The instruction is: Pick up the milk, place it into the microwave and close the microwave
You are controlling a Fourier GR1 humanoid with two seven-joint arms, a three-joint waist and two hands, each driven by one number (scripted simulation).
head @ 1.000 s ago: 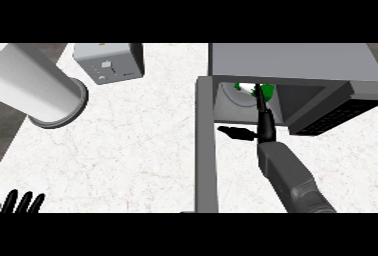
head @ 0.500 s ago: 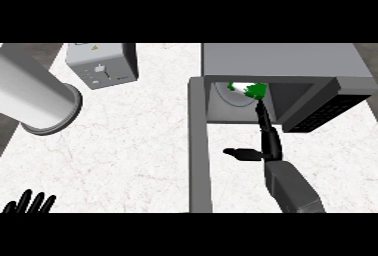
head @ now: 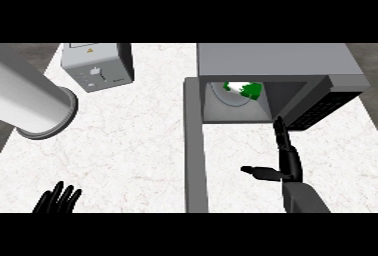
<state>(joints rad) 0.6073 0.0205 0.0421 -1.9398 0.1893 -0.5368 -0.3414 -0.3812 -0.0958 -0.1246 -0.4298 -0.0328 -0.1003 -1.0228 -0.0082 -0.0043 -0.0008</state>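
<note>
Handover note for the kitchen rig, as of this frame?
Right hand: open, fingers straight, holding nothing, in front of the microwave opening.
Left hand: open, resting at the lower left edge.
Milk: inside the microwave cavity, on the round plate.
Microwave door: wide open, seen edge-on left of the opening.
Done: milk placed inside.
Left: close the door.

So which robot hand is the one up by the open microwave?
The right robot hand: its straight fingers point at the open microwave, where the milk sits inside. The left robot hand rests open at the lower left edge, far from it.
</note>
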